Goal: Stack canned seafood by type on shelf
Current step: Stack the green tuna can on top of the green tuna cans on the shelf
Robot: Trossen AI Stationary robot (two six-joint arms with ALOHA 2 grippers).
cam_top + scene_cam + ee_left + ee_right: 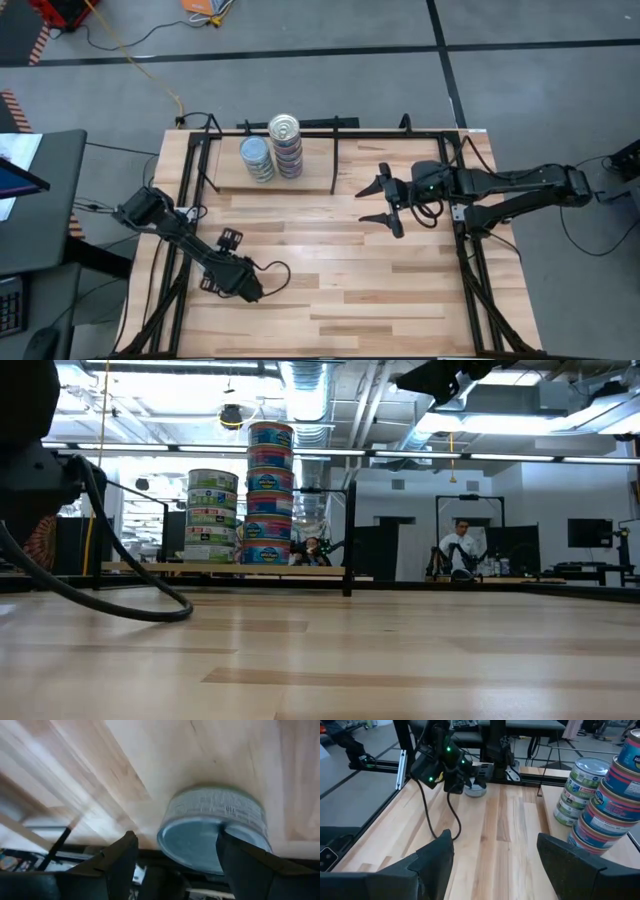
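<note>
We are picking up the last loose tin (212, 832), which is lying at the lower left of the high view. Our left hand (213, 283) is straddling it with fingers (117, 865) closed on either side, already pinching. The shelf (310, 170) is sitting at the upper middle of that view, already carrying a shorter stack (257, 158) on the left and a taller stack (286, 144) touching it on the right. Our right hand (385, 203) is waiting, spread and holding nothing, just right of the shelf.

Next, we judge, we are lifting the tin and carrying it to the matching stack. The bench between is lying open, but the tall stack could topple if nudged.
</note>
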